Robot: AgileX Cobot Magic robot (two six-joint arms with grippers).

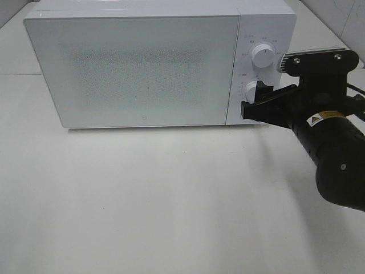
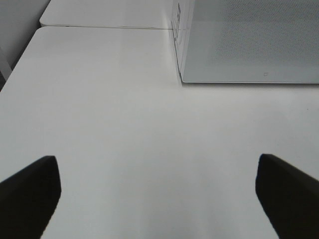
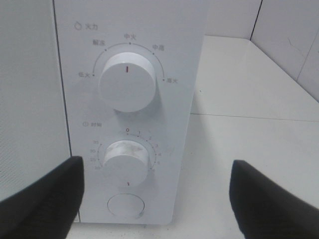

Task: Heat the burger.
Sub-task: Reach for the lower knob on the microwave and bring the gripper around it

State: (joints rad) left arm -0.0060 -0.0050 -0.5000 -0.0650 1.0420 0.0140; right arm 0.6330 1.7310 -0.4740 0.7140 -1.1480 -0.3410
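White microwave (image 1: 140, 68) with door shut at the bench's (image 1: 171, 200) far edge, right gripper (image 3: 155, 169) spread wide, its jaws flanking the lower timer dial (image 3: 124, 159), clear of it, left gripper (image 2: 158, 172) released above the bench, burger in no view

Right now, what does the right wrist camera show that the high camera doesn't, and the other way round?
Only the right wrist view shows the red mark on the upper knob and the round button beneath the dials. Only the high view shows the microwave's whole closed door and the black arm. Both show the upper knob, the lower knob and the right gripper, open at the lower one.
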